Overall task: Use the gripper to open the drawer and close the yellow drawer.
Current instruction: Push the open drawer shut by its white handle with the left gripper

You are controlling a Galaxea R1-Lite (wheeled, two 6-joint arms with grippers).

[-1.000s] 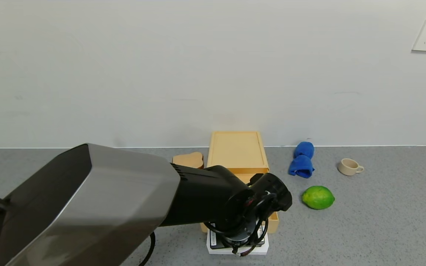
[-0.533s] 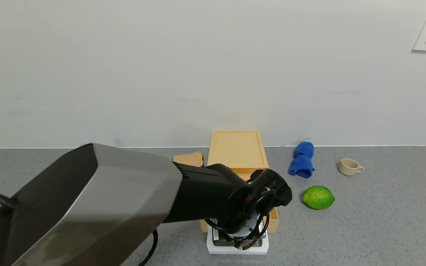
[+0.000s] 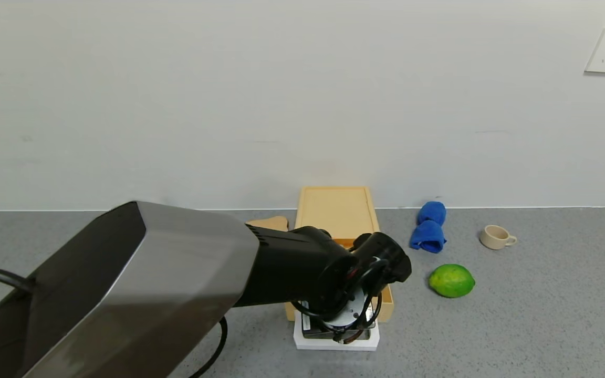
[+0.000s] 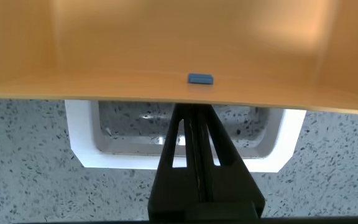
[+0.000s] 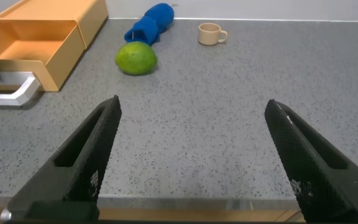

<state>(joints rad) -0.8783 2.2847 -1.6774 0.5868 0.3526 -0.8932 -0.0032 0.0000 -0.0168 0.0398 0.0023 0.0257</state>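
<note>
The pale yellow-tan drawer (image 3: 387, 306) stands partly pulled out of its low box (image 3: 336, 212) toward me, its white loop handle (image 3: 334, 345) at the front. My left gripper (image 3: 342, 324) hangs over the handle, mostly hidden under its own wrist. In the left wrist view the gripper (image 4: 193, 109) is shut and empty, its joined fingertips crossing the handle (image 4: 82, 134) and touching the drawer front (image 4: 135, 56). My right gripper (image 5: 194, 149) is open and empty, low over the counter's near edge. From there I see the open drawer (image 5: 33, 46).
A lime (image 3: 451, 281), a rolled blue cloth (image 3: 428, 228) and a small cream cup (image 3: 496, 237) lie right of the box. A bread slice (image 3: 270, 223) sits left of it. The wall stands right behind the box.
My left gripper has moved away from me toward the wall, and the drawer with its handle has slid further into the box.
</note>
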